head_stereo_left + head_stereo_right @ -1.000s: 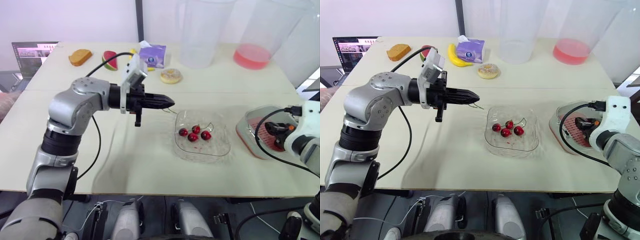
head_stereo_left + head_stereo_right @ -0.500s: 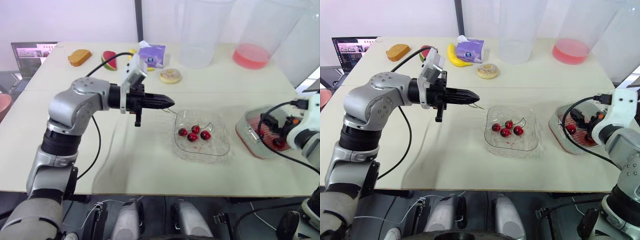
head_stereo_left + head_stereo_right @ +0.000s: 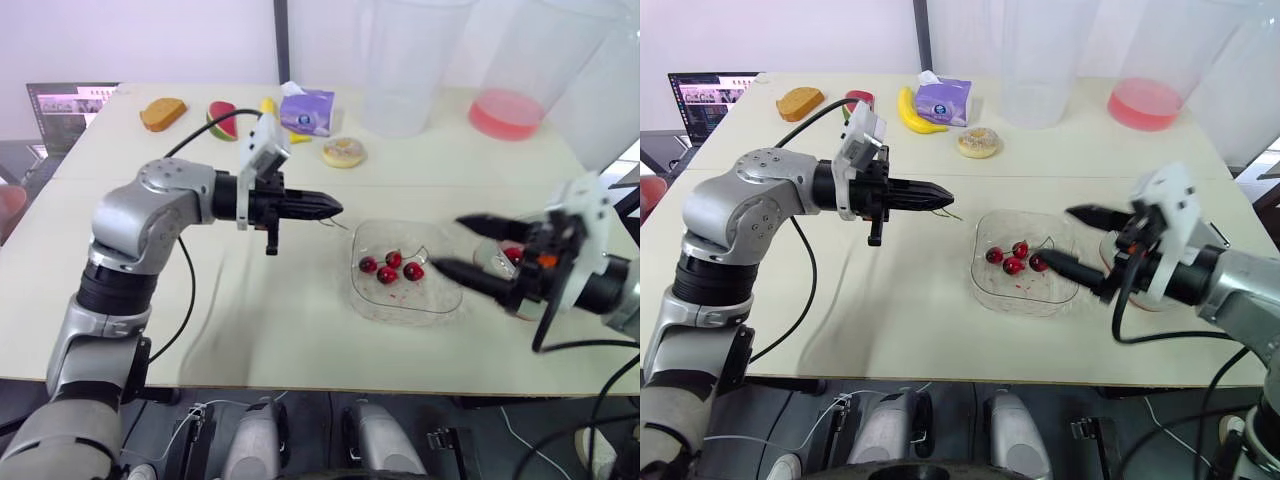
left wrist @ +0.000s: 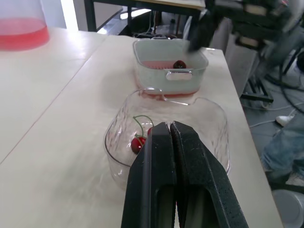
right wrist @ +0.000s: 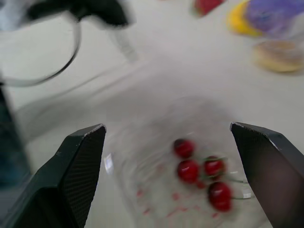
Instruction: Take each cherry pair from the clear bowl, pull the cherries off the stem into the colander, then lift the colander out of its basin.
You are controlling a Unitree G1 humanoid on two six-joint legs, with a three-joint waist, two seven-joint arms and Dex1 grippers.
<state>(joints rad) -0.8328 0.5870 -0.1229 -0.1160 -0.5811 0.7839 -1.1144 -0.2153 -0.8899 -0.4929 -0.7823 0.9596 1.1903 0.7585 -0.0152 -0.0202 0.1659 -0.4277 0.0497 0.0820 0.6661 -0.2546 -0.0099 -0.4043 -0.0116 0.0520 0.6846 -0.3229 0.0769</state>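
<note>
I note the left gripper (image 3: pixel 338 208) pinched shut on a thin stem (image 3: pixel 954 213). The right gripper (image 3: pixel 448 243) is spread wide at the clear, rounded-square bowl (image 3: pixel 400 312) of glossy cherries (image 3: pixel 390 268) on a matte beige table (image 3: pixel 300 320).

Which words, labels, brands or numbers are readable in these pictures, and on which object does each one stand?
No text is legible anywhere.
On the purple tissue pack, any print is too small to read.
On the laptop screen, the content is too small to read.
</note>
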